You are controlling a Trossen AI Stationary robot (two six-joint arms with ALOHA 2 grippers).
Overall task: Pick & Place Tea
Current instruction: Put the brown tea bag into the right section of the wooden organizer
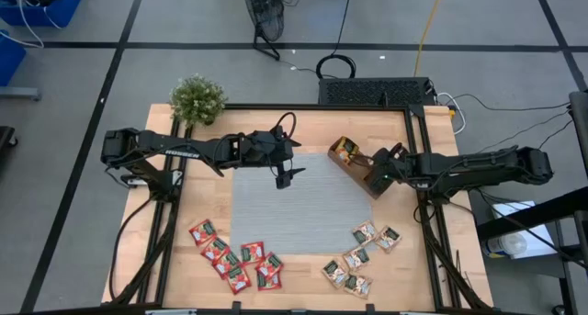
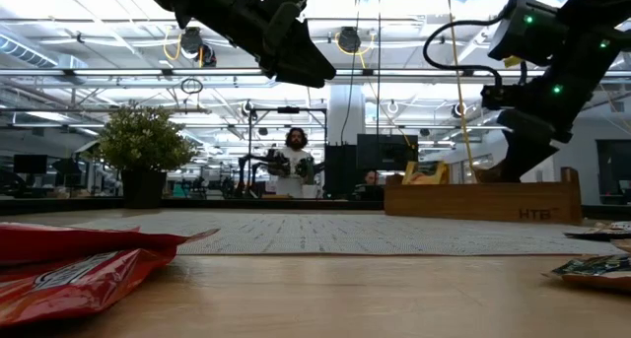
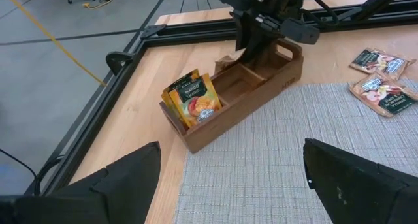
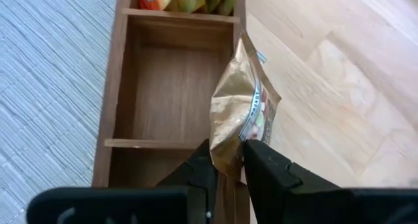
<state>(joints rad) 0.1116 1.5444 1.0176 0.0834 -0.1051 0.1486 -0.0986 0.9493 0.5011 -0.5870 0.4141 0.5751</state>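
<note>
Wooden table [image 1: 303,274], grey mat [image 1: 299,205] in the middle — red sachets [image 1: 237,258] lie at seven o'clock, pale ones [image 1: 360,256] at five. At two o'clock the right gripper [image 4: 225,160] pinches a pale sachet [image 4: 243,110] over the wooden tray [image 1: 360,167], orange-yellow sachets [image 3: 193,100] in its end compartment. The left gripper [image 1: 284,179] hangs with fingers spread, empty, above the mat's twelve o'clock edge.

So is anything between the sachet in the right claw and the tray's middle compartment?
Nothing visible. The right claw grips a pale sachet above the wooden tray; its middle compartment is bare, though the sachet hangs over the tray's side wall.
</note>
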